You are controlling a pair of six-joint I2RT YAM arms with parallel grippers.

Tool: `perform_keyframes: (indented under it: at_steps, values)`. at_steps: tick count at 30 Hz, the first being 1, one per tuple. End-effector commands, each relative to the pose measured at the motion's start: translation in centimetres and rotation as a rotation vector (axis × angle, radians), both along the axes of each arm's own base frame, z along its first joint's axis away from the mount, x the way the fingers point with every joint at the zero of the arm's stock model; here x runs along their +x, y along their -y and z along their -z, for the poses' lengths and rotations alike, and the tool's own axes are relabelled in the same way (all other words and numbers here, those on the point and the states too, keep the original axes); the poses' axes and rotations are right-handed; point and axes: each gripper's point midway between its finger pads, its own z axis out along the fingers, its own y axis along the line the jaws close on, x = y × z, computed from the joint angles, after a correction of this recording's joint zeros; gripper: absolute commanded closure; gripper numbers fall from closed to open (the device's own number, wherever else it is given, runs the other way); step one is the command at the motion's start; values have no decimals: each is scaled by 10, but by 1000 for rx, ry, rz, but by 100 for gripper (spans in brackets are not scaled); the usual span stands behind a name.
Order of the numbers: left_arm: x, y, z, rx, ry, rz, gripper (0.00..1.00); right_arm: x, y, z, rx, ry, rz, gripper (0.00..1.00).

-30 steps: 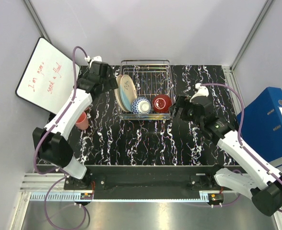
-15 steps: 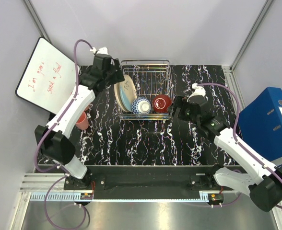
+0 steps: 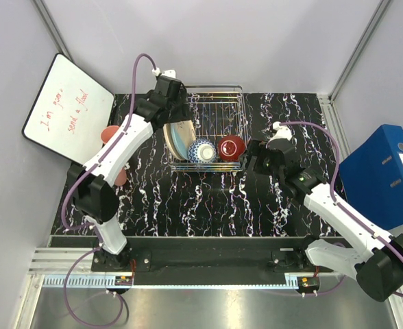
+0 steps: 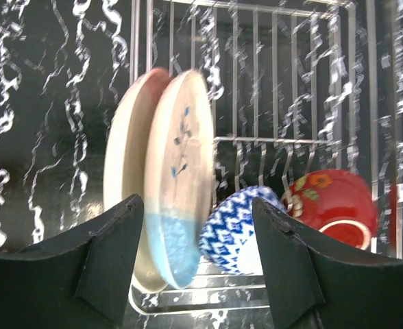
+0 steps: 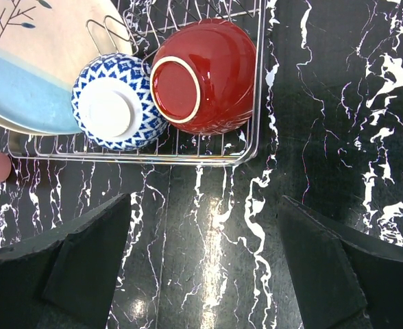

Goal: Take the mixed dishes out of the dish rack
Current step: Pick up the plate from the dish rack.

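Broadly, the black marbled bench [image 3: 208,199] carries everything, with a blue binder [image 3: 383,171] off its 3 o'clock edge and a whiteboard [image 3: 64,110] leaning at 10 o'clock. The dish rack [image 3: 218,103] sits at 12 o'clock on the bench. Inside it, along the 9 o'clock side, the blue-edged plate [image 4: 181,205] stands on edge with the pink-edged plate [image 4: 129,157] just behind it, touching or nearly so. The left pincer [image 4: 197,207] hangs over them, open, its fingers above the far, upper end of both plates; it has hold of nothing. The right pincer [image 5: 203,200] is spread wide and empty above bare bench, just outside the rack's 5 o'clock corner. Along the rack's 6 o'clock rail the glossy red bowl [image 5: 205,75] lies at 3 o'clock of the blue-white bowl [image 5: 116,110], the two touching, foot rings showing. Outside the rack, at its 9 o'clock, stands the far salmon-pink cup [image 3: 110,133]; the near salmon-pink cup [image 3: 121,179] is at 8 o'clock, partly behind the left arm.
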Motion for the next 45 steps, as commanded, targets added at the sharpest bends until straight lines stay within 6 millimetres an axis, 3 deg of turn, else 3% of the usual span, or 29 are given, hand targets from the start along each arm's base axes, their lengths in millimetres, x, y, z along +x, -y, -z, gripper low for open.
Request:
perform_keyframes:
  at_steps: [1,15,22,23,29,31,37,40,45]
  values:
    - [4,-12,3,69,-10,-36,32,4,-1,-12,22,52,1,5]
    - [10,-8,53,144,-135,-23,34,2,1,-4,19,44,9,5]
    - [15,-6,66,155,-159,-22,60,2,2,1,3,39,9,5]
    - [15,-6,67,156,-159,-19,69,2,3,2,3,38,9,5]
    - [15,-6,81,173,-190,-8,98,3,2,4,3,33,12,5]
    - [13,-7,84,172,-200,-7,100,2,3,5,4,31,13,5]
    - [14,-10,66,157,-160,-19,100,2,2,4,9,34,11,5]
    - [16,-14,42,142,-109,-33,100,2,2,1,13,39,10,5]
    - [22,-17,-18,57,11,-41,100,4,1,-6,19,53,14,5]
